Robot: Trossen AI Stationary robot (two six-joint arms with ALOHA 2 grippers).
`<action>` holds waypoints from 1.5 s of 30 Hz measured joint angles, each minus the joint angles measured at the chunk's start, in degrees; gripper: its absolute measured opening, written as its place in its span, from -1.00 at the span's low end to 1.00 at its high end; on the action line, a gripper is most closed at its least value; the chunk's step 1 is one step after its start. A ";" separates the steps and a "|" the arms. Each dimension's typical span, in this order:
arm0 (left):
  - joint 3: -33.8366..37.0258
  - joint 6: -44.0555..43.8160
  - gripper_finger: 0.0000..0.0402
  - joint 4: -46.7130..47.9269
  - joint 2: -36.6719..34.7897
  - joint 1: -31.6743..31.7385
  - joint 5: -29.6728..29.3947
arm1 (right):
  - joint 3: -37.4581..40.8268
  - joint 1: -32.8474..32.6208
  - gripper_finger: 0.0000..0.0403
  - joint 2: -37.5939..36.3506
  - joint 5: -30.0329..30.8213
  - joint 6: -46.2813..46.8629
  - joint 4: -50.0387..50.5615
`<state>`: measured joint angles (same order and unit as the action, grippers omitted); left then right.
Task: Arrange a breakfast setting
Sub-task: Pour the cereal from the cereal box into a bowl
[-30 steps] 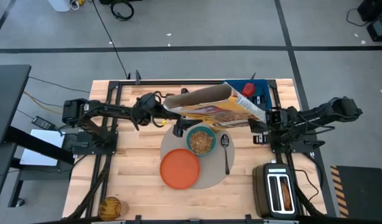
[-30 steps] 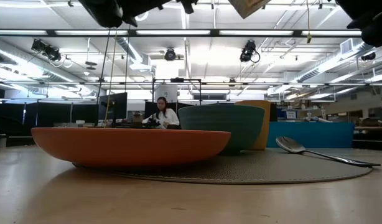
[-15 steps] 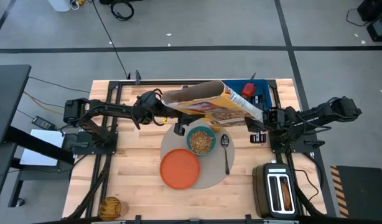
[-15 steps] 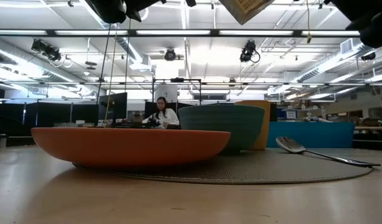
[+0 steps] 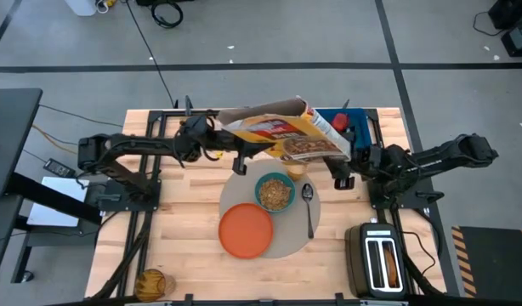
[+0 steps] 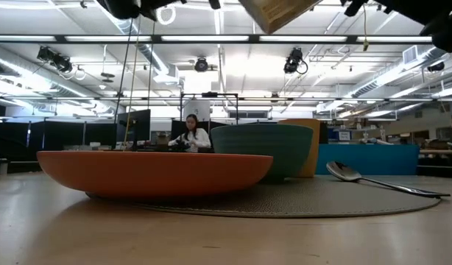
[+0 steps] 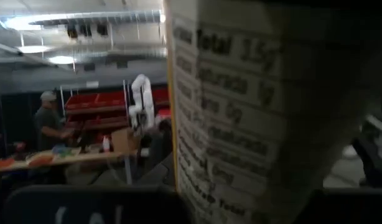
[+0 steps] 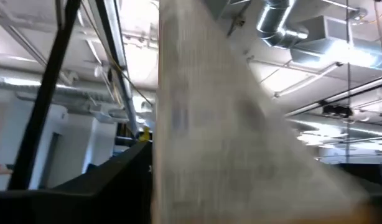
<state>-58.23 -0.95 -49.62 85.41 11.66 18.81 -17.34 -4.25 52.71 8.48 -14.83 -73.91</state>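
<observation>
A cereal box hangs on its side above the far part of the table, over the far edge of the round grey mat. My left gripper is shut on its left end. Just off the box's right end, my right gripper stands open. On the mat rest the orange plate, the teal bowl with cereal in it, and the metal spoon. An orange cup shows behind the bowl. The box's printed panel fills the middle and right of the left wrist view. My left gripper holds the cereal box by its left end, coming at it about level from the table's left side. The box is lifted clear of the table and lies lengthwise, left to right. The box itself hides where the fingers sit on it.
The black toaster stands at the near right corner. A blue board lies at the far right, partly under the box. A round brown thing sits at the near left edge. Bare wood lies left of the mat.
My left gripper has shut on the box's left end and risen a little toward the far edge. My right gripper has opened and let go of the right end. The box has shifted toward the table's left and far side, its printed face turned more upward.
</observation>
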 joint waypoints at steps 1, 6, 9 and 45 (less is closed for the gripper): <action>0.04 0.71 -0.57 2.24 -1.24 0.43 0.04 | 0.00 0.00 0.64 -1.44 0.65 -0.66 1.73; 0.04 4.06 -0.61 12.73 -7.83 2.78 -0.09 | 0.01 0.00 0.91 -9.22 3.51 -2.72 11.41; 0.04 6.48 -0.62 21.58 -12.32 4.13 -3.58 | 0.02 0.00 0.97 -13.57 4.88 -2.73 19.17; 33.59 -16.46 -0.61 53.91 -37.08 -0.33 -71.28 | 0.09 -0.28 0.93 -16.22 9.93 5.27 40.68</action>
<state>-24.63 -17.41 4.30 48.32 11.33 -52.47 -17.26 -4.54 36.49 18.41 -9.56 -33.23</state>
